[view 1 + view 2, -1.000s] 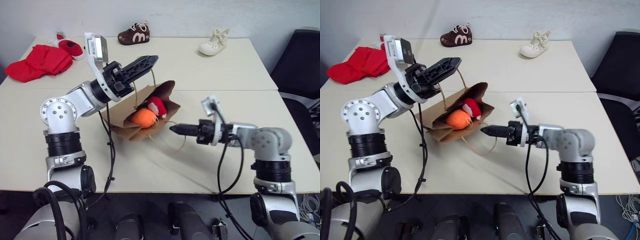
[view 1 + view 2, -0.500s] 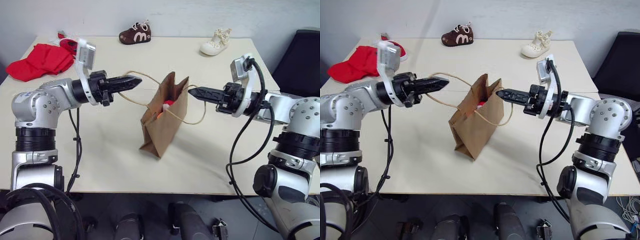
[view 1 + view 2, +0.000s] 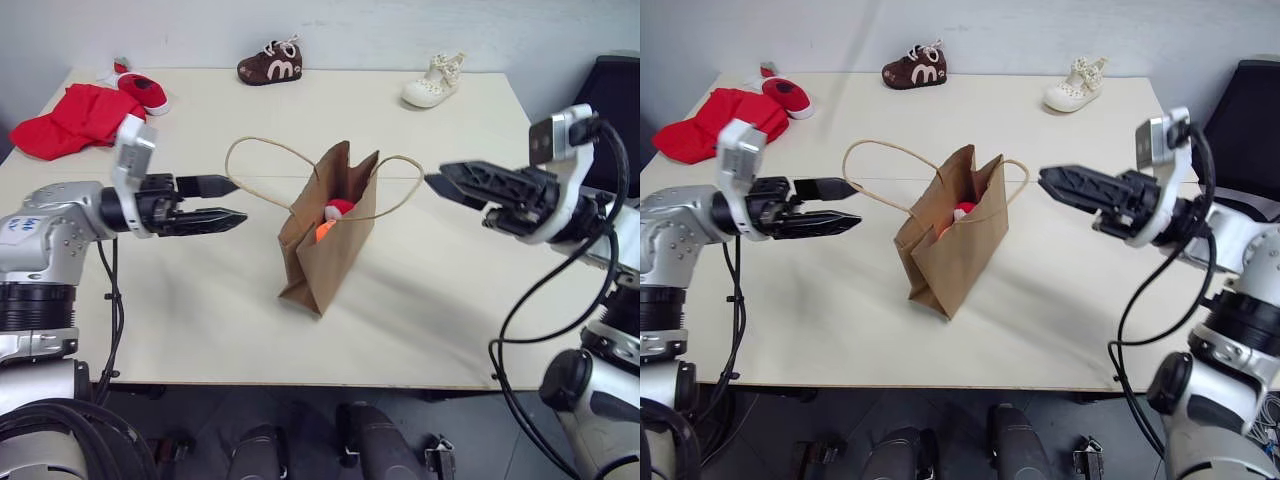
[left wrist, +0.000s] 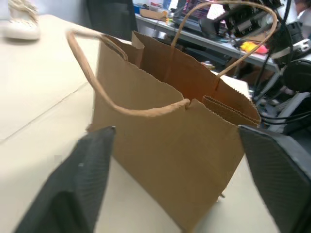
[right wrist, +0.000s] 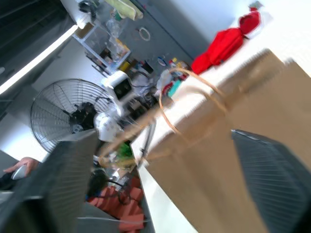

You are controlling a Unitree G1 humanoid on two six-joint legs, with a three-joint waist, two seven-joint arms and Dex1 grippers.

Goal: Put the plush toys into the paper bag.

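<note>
The brown paper bag [image 3: 325,240] stands upright in the middle of the table, its mouth open. Inside its mouth show the plush toys, the red one [image 3: 339,208] above the orange one [image 3: 324,231]. Both loop handles hang free, one handle [image 3: 252,168] toward my left gripper and one toward my right. My left gripper [image 3: 233,200] is open, level, a short way left of the bag and touching nothing. My right gripper [image 3: 448,185] is open too, just right of the bag. In the left wrist view the bag [image 4: 175,145] sits between the spread fingers [image 4: 82,189].
At the far left lie a red cloth [image 3: 70,122] and a red-and-white shoe [image 3: 142,93]. A brown shoe [image 3: 268,62] and a white shoe [image 3: 432,82] stand along the back edge. A black chair [image 3: 612,95] is off the table's right side.
Both grippers have opened, let go of the bag's handles and drawn outward, away from the bag. The bag, lifted from lying on its side, now stands on its own.
</note>
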